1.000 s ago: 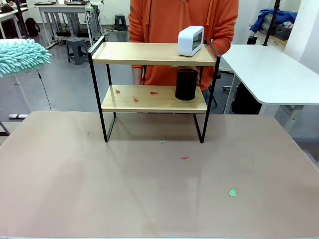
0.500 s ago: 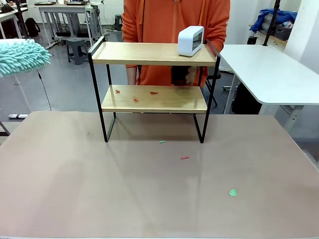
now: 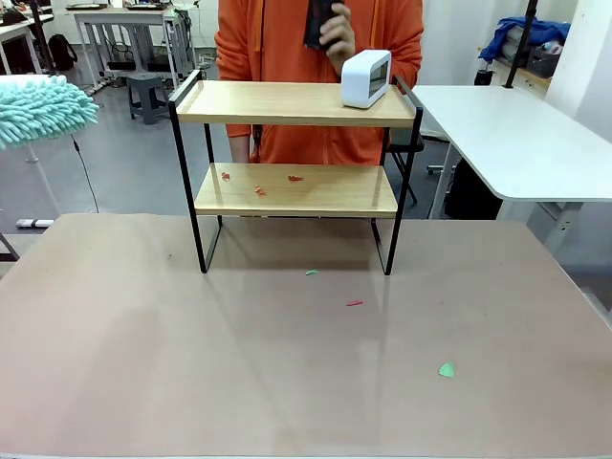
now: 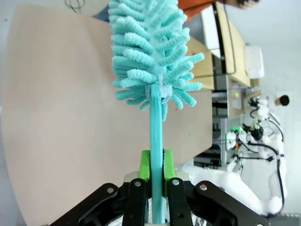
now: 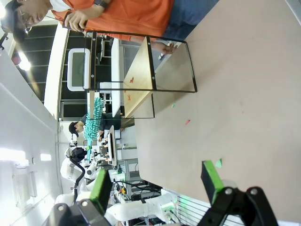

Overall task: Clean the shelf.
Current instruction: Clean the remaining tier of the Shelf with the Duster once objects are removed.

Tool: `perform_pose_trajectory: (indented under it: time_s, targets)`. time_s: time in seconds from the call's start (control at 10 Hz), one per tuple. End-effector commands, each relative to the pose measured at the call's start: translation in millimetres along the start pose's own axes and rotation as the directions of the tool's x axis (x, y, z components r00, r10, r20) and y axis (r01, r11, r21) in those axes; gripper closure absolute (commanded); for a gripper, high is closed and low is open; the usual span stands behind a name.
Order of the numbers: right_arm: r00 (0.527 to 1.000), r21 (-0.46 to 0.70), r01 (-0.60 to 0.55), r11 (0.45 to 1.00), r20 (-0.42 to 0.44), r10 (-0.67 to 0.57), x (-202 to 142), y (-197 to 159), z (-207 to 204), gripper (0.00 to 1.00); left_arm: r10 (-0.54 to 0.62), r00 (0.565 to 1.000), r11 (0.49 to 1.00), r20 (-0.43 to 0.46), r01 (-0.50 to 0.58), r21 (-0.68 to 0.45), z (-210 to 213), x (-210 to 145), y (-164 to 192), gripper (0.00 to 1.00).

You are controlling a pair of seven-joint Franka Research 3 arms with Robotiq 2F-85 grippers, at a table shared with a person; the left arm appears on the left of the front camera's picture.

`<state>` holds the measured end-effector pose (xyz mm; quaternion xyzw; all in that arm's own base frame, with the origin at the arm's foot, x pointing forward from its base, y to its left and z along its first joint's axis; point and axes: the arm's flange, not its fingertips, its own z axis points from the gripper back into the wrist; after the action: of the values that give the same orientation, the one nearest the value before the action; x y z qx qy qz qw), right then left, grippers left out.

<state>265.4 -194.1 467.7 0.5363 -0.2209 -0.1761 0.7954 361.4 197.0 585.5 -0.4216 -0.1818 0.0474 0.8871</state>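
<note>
Front view: black-framed wooden shelf (image 3: 287, 102) lies right of the left gripper's (image 4: 156, 165) clamped fluffy turquoise duster (image 3: 38, 107); right gripper (image 5: 156, 182) gapes empty.

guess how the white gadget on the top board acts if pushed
Boxy, the white gadget probably slides rather than rolls. It looks light, so the soft duster may shift it. Upright at the end of the shelf, it could tip.
</note>
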Motion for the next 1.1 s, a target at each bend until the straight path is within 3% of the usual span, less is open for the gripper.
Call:
perform_pose_trajectory:
  time_s: [0.0, 0.3, 0.5, 0.8, 0.9, 1.0]
  targets:
    - [1.0, 0.028, -0.024, 0.999, 0.013, 0.024, 1, 0, -2, 0.0, -0.079, 0.997, 0.996, -0.024, 0.078, -0.037, 28, -13, -29, 0.88]
    - [1.0, 0.028, -0.024, 0.999, 0.013, 0.024, 1, 0, -2, 0.0, -0.285, 0.93, 0.956, -0.232, 0.293, -0.003, 73, -81, -41, 0.88]
    - [1.0, 0.028, -0.024, 0.999, 0.013, 0.024, 1, 0, -2, 0.0, -0.429, 0.807, 0.902, -0.406, 0.407, -0.146, 74, -128, -43, 0.88]
    - [1.0, 0.028, -0.024, 0.999, 0.013, 0.024, 1, 0, -2, 0.0, -0.473, 0.704, 0.872, -0.53, 0.462, -0.164, -4, -164, -62, 0.88]
    - [1.0, 0.028, -0.024, 0.999, 0.013, 0.024, 1, 0, -2, 0.0, -0.478, 0.683, 0.865, -0.552, 0.477, -0.159, -39, -173, -73, 0.88]
    - [1.0, 0.028, -0.024, 0.999, 0.013, 0.024, 1, 0, -2, 0.0, -0.482, 0.694, 0.86, -0.535, 0.492, -0.136, -68, -179, -84, 0.88]
